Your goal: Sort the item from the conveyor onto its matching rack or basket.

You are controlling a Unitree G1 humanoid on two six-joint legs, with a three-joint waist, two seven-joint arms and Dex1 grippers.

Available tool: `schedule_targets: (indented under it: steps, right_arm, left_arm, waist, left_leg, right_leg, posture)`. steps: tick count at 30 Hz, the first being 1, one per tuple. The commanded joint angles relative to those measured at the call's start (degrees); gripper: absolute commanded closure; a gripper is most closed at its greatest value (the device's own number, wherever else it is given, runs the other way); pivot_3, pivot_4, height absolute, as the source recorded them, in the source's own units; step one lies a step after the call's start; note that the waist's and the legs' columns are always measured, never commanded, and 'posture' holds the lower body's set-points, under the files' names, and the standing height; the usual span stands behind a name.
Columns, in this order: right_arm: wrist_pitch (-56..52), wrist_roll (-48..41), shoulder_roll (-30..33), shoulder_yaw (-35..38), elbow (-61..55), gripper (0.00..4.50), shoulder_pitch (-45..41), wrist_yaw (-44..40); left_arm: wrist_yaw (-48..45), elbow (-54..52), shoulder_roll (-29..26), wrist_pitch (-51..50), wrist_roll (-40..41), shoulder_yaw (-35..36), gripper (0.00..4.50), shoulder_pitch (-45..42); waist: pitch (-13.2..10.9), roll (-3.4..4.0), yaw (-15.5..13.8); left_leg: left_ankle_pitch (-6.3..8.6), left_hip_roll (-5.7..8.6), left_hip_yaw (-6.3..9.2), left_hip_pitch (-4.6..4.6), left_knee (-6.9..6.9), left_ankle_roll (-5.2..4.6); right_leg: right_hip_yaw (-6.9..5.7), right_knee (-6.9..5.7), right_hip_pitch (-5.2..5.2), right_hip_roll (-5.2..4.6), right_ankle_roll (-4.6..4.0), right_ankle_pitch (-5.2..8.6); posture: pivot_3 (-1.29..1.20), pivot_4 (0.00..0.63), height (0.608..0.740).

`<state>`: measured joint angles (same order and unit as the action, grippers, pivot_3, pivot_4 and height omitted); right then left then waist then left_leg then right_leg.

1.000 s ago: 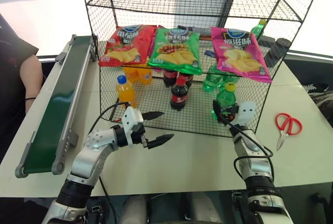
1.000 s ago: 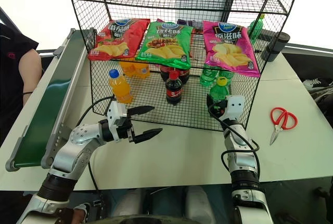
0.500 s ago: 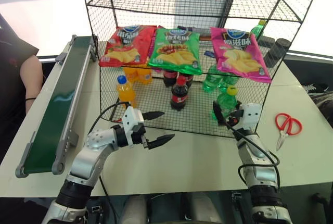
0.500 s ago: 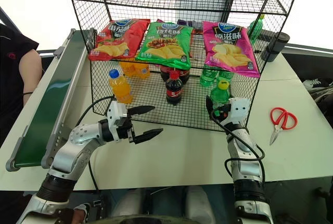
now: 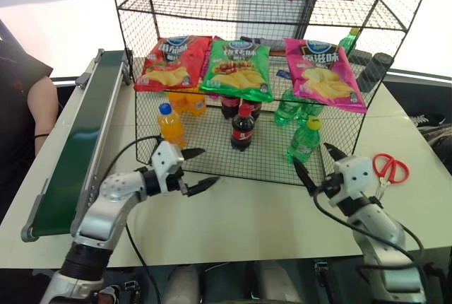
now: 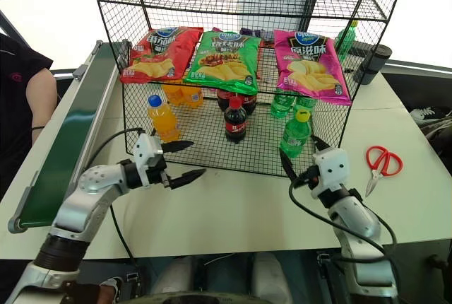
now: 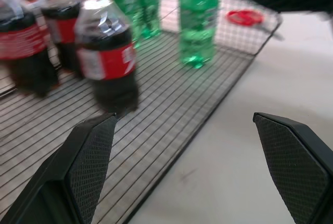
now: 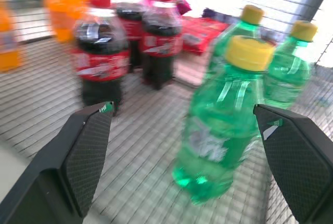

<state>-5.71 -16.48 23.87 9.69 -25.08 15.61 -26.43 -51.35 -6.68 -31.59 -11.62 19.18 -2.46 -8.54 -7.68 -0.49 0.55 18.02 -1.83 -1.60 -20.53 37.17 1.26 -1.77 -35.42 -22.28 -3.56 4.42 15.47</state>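
Left eye view, nearest first: the right gripper [image 5: 316, 165] hangs over the bare table [image 5: 268, 219] just in front of the black wire rack [image 5: 212, 166], its two fingers spread wide with nothing between them. The left gripper [image 5: 199, 170] hovers level near the rack's front edge, also wide open and empty. Just beyond the right gripper, the green soda bottle [image 5: 304, 141] with its yellow cap stands upright on the rack's bottom tier, free of both grippers, with more green bottles [image 5: 288, 108] behind it. By the look of it the sorting is done: the bottle sits among its own kind, and the conveyor [image 5: 78, 148] along the left carries nothing, so what remains is clearing the arms. A cola bottle [image 5: 241, 127] and an orange drink bottle [image 5: 169, 124] stand further left on the same tier; bags of crisps [image 5: 236, 67] hang above. The eye views take in red scissors [image 5: 387, 170] and a person's arm [image 5: 41, 106] beside the conveyor; the right wrist view instead gives the green soda bottle close up, base flat on the wire floor.
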Motion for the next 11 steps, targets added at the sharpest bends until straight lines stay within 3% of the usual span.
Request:
schedule_targets:
  steps: [1,11]
  right_arm:
    - [-1.5,-5.6,2.3,4.6,-5.0,0.05,2.9,-3.5]
    - [-3.1,-10.2,6.5,12.1,-3.4,0.05,6.8,-8.8]
  left_arm:
    - [0.7,0.0,-1.4,0.8,0.0,3.2,0.0,1.0]
    - [-2.0,1.2,-3.3,4.4,0.8,5.8,0.0,5.2]
  waist:
    - [0.0,-0.01,0.0]
    - [0.0,-0.05,-0.1]
  left_leg:
    - [0.0,0.0,-0.01,0.0,0.0,0.0]
    - [0.0,0.0,-0.03,0.05,0.0,0.0]
  right_leg:
    - [0.0,0.01,0.01,-0.01,0.0,0.0]
    - [0.01,0.02,0.05,-0.09,-0.13,0.07]
  posture:
    - [0.0,0.15,0.74]
    - [0.0,0.15,0.74]
